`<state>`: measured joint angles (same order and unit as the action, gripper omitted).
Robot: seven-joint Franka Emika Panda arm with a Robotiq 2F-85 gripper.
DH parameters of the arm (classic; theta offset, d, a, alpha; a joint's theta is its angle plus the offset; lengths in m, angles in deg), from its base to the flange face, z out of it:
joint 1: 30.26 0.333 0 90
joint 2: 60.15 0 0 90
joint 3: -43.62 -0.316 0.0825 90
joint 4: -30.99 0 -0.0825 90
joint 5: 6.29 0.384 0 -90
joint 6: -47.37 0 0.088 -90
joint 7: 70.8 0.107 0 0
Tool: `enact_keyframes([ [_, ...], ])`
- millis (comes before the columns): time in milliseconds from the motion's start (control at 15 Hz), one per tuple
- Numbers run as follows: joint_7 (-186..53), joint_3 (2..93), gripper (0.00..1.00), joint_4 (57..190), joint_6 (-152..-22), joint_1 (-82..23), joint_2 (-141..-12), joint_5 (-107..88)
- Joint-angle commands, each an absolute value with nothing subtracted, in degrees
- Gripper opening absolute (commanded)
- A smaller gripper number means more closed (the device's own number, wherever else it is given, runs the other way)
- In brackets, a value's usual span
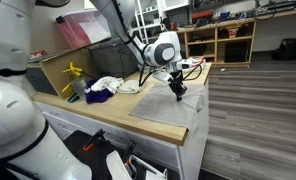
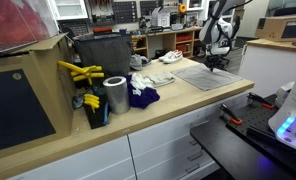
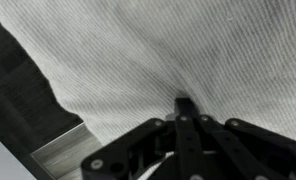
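Gripper [image 3: 183, 104] is closed, pinching a small ridge of the grey woven cloth [image 1: 164, 113] directly beneath it. The cloth lies spread on the light wooden surface [image 1: 88, 113], near its end.

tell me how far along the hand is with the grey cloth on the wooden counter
Done: the hand is down on the grey ribbed fabric cloth and shut, pinching it; creases converge where it grips. In hand: that pinch, nothing more. Left: the cloth lies spread flat on the light wooden counter, not yet lifted or folded.
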<state>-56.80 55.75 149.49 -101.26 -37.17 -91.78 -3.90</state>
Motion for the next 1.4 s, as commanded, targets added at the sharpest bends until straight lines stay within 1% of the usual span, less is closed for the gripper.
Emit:
enact_keyframes([
  [0,-55.8,52.9,0.00,152.4,-99.7,-37.0,-91.7,-0.6],
  [400,-57.3,48.5,0.00,152.1,-93.8,-38.5,-90.8,6.8],
  [667,-58.5,46.0,0.00,150.8,-87.1,-40.3,-91.1,13.6],
  [800,-58.5,45.9,0.00,150.7,-85.2,-40.3,-91.1,15.5],
  [933,-57.9,47.0,0.00,151.1,-86.0,-39.3,-90.3,14.7],
  [1000,-57.7,47.9,0.26,151.6,-87.6,-38.3,-89.4,12.5],
  [1067,-57.9,48.5,0.27,151.9,-88.7,-37.6,-88.6,10.7],
  [1267,-58.5,50.0,0.47,151.4,-90.0,-36.1,-86.1,4.4],
  [1333,-58.8,50.2,0.56,151.2,-90.2,-35.9,-85.4,2.9],
])
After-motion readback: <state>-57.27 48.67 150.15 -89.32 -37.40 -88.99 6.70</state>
